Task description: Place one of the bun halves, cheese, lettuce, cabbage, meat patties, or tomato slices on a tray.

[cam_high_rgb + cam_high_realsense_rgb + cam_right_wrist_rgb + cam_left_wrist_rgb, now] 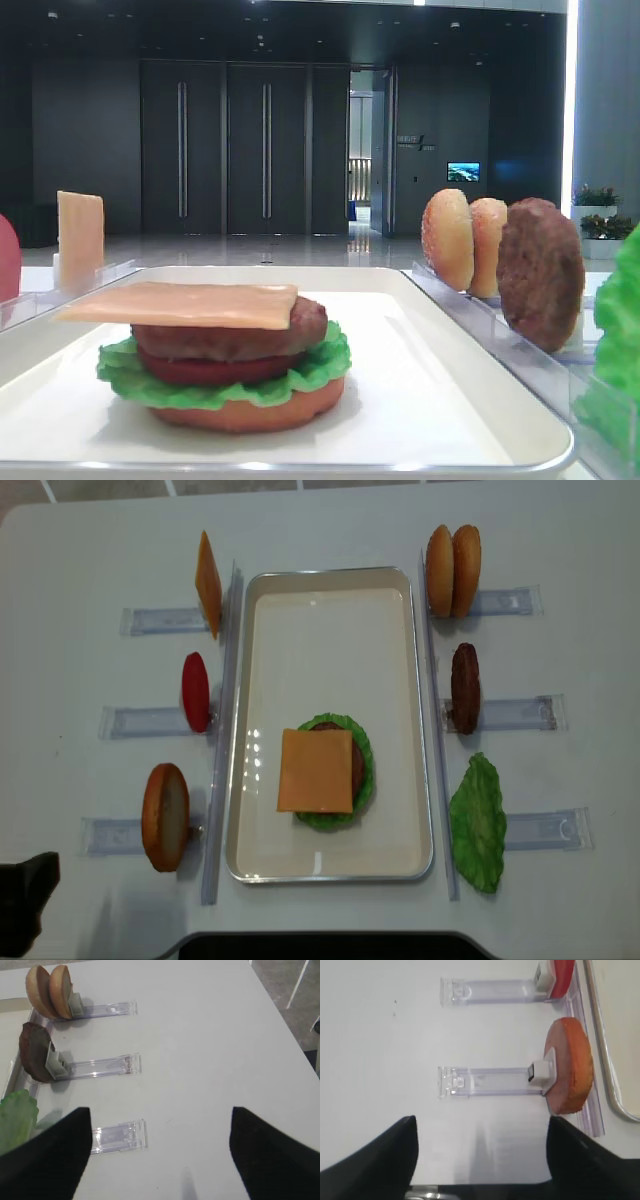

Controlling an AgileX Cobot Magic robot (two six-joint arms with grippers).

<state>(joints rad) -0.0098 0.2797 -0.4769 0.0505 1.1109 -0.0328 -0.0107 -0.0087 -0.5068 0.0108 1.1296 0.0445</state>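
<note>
Orange cheese (315, 770) already caps your stack on the tray (330, 595), over patty, tomato and lettuce, sitting toward the tray's 6 o'clock end. At 9 o'clock of the stack a bun half (165, 816) stands on edge in its rack on the worktop; your left pincer (480, 1157) hovers just short of it, jaws spread wide, holding nothing. Close off-centre and you could tip the bun off its clip or drag the rack. The cheese overhangs the patty, so a careless drop could slide it. At 3 o'clock the right pincer (160, 1152) gapes empty over bare worktop near the spare lettuce (17, 1115); a swing could clip it.
</note>
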